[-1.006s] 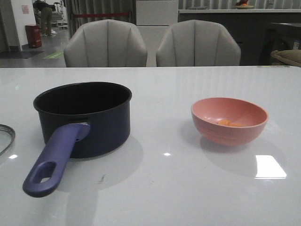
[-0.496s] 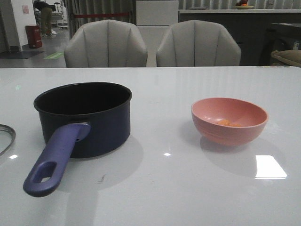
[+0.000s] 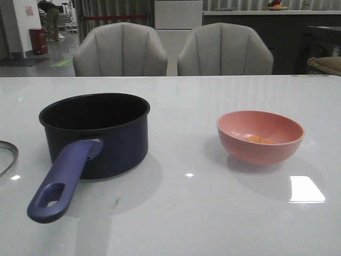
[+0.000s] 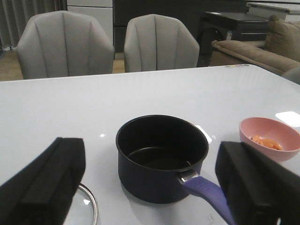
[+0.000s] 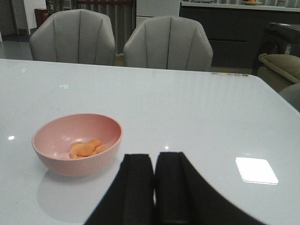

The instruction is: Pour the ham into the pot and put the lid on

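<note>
Ham (image 5: 86, 148) sits in pink bowl (image 3: 260, 136), right half of bench (image 3: 202, 213). Pot (image 3: 96, 133) stands on left half, handle toward near edge; lid (image 3: 6, 154) lies at left edge. Left gripper (image 4: 150, 187) spread wide, empty. Right gripper (image 5: 154, 187) closed, empty.

No readable text, labels, brands or numbers anywhere. Only a small pinkish wall notice (image 3: 28, 10) at the far left of the front view, too blurred to read. Nothing printed on pot (image 3: 96, 133), pink bowl (image 3: 260, 136) or worktop (image 3: 213, 213).
</note>
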{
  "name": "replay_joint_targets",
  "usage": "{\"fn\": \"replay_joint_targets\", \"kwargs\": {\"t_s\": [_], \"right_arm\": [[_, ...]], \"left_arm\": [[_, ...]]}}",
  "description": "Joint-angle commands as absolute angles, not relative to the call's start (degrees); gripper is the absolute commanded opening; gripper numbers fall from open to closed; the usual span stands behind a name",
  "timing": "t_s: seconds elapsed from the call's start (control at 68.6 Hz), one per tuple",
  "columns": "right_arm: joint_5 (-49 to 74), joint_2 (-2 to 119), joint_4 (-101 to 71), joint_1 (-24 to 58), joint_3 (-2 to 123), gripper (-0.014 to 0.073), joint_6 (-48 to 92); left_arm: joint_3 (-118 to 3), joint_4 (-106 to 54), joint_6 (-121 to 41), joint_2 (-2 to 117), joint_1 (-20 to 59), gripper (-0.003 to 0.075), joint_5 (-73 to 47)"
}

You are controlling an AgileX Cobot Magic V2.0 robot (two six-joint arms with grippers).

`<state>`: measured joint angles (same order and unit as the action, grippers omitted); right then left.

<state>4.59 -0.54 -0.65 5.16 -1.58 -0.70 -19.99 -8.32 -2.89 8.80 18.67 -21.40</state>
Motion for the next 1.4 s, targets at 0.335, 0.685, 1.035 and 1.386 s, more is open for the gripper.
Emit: {"fn": "replay_joint_targets", "kwargs": {"t_s": [0.335,0.685,1.035,1.386], "right_arm": [[-6.7,0.9,0.0,4.9,3.1,0.0167,-1.0],[8.8,21.8,0.0,4.9,20.2,0.0167,-1.6],[9.7,32.4,-4.0,4.9,23.5,0.0281,-1.8],[14.7,57.8,-12.8,4.9,38.1,0.0445,-1.8]], "left_arm": [[-20.1,-9.6,-2.7,6.5,19.7,0.0606,-16.7],[-20.1,-9.4,-2.7,6.5,19.7,0.0606,-15.1],[-20.1,-9.4,-2.7,6.5,19.7,0.0606,-14.8],[-20.1,-9.4,-2.7,6.5,19.7,0.0606,-14.9]]}}
